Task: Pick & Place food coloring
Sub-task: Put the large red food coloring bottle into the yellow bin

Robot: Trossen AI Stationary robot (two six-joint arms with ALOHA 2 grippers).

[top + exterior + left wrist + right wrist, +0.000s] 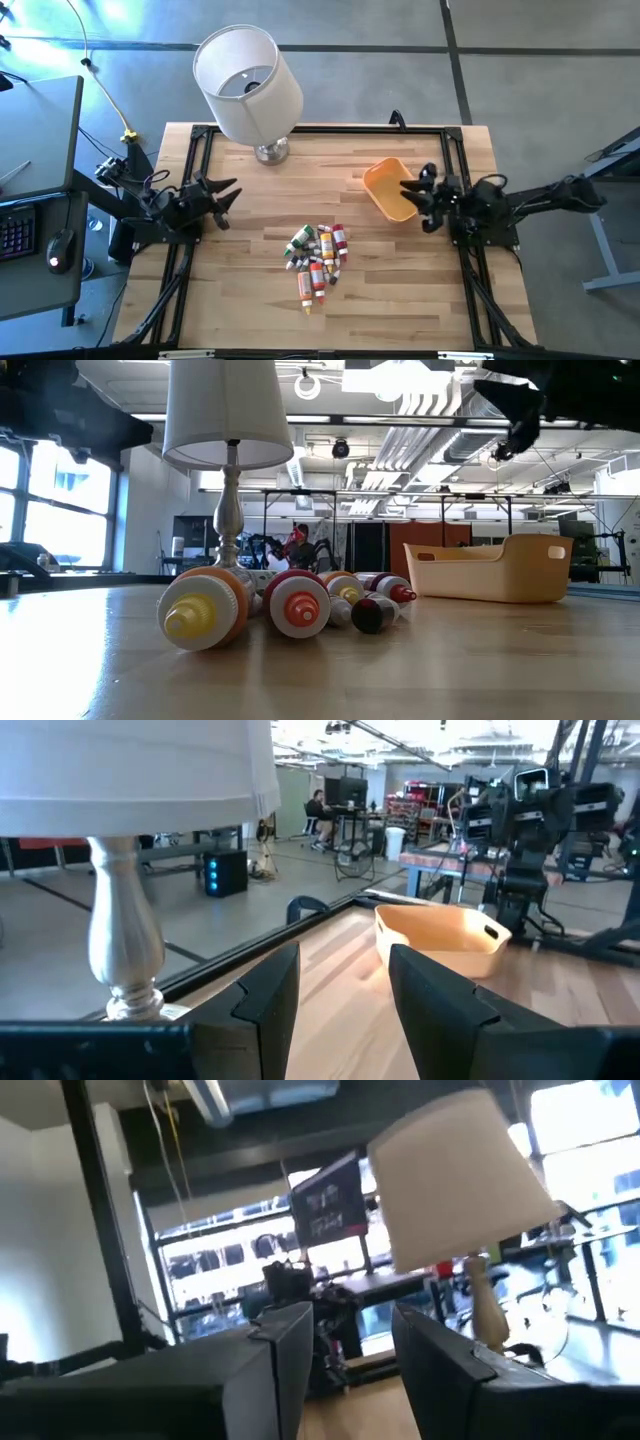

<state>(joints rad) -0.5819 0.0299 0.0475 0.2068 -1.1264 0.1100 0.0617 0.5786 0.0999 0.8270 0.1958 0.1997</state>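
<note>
Bottles (318, 258) between lamp (250, 85) and orange bowl (388, 188); left gripper (226, 196), right gripper (412, 192) both parted, empty

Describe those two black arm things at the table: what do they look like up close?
Both arms are dark, jointed and slim, with black cables trailing off them. The left gripper and right gripper each end in two flat, angular black fingers, like blunt wedges. No markings are visible on them.

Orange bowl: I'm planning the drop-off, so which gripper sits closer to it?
Right. The right gripper is right beside the orange bowl; the left gripper is across the table, near the lamp.
</note>
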